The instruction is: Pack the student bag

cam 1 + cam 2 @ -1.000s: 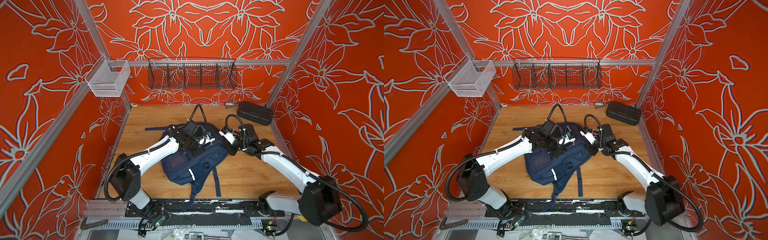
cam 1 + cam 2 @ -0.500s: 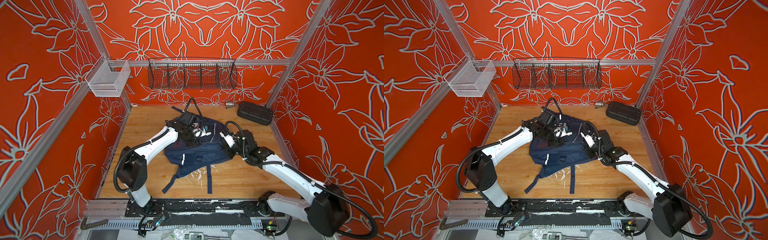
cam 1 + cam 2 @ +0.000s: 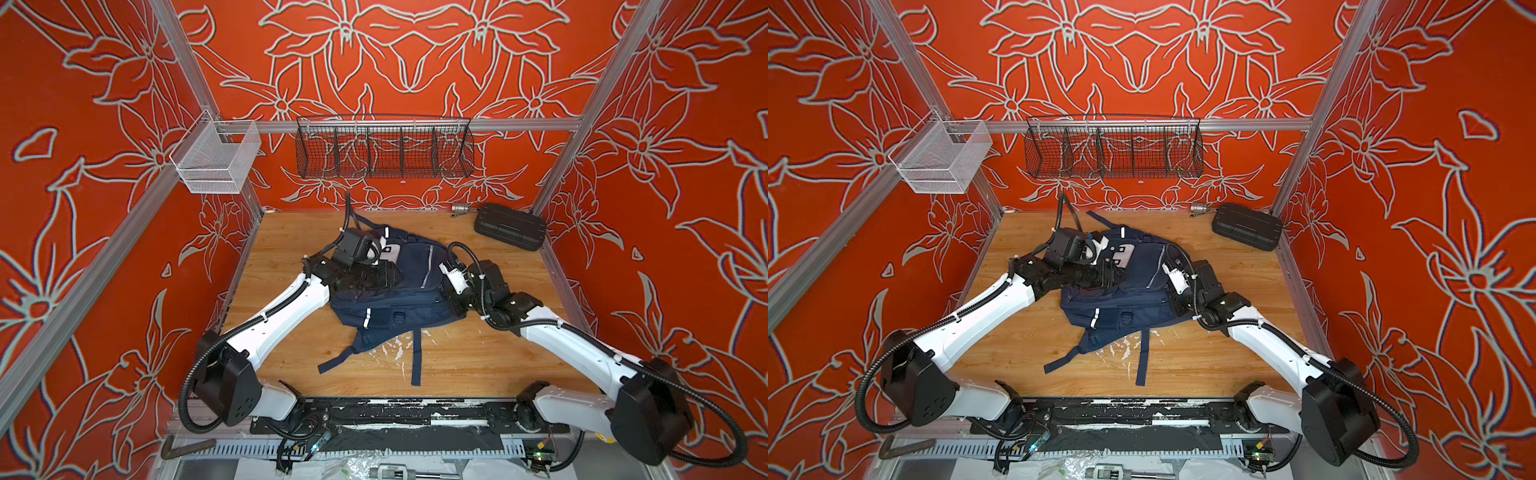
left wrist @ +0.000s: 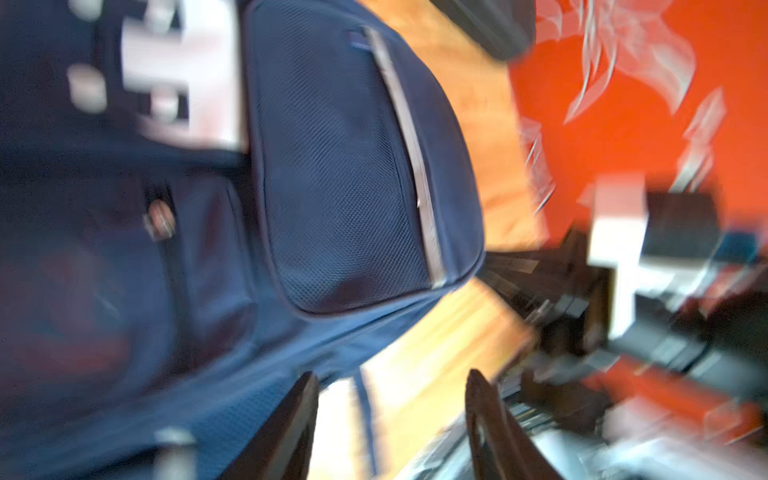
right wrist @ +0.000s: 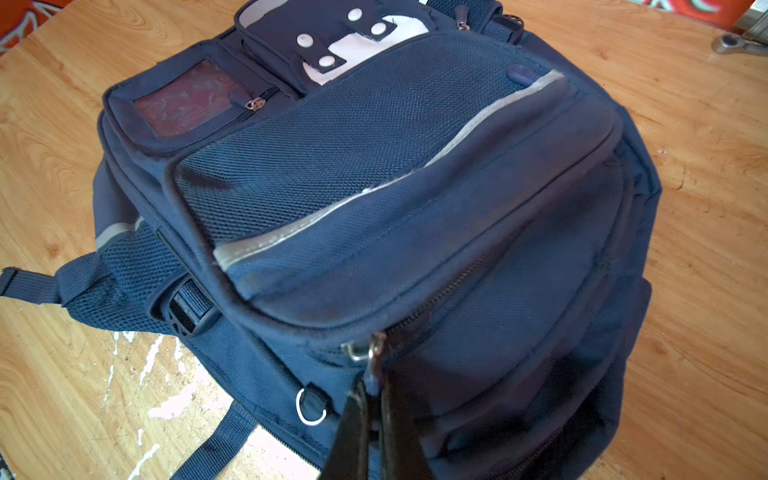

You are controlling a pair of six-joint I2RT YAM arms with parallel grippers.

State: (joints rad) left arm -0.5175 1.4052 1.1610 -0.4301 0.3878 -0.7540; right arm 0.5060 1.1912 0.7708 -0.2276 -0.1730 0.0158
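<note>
The student bag (image 3: 409,291) (image 3: 1133,293), navy with silver stripes and white patches, lies flat on the wooden table (image 3: 478,357) in both top views, its straps trailing toward the front edge. My left gripper (image 4: 392,399) is open and holds nothing; it hovers over the bag's left side (image 3: 390,276). That wrist view is blurred, and only wood and a strap show between the fingers. My right gripper (image 5: 376,388) is shut on a zipper pull (image 5: 374,353) on the bag's (image 5: 395,166) right end, where it shows as the right gripper (image 3: 453,307) in a top view.
A black ribbed hard case (image 3: 509,226) (image 3: 1246,232) lies at the back right, with a small metal wrench (image 3: 459,208) (image 5: 735,43) beside it. A black wire basket (image 3: 384,151) and a white mesh basket (image 3: 216,160) hang on the rails. White scuffs mark the wood near the straps.
The bag, lying at a slant under both grippers a second ago, has turned on the table and still lies flat. My left gripper has opened and let go. The right gripper stays shut on the bag.
</note>
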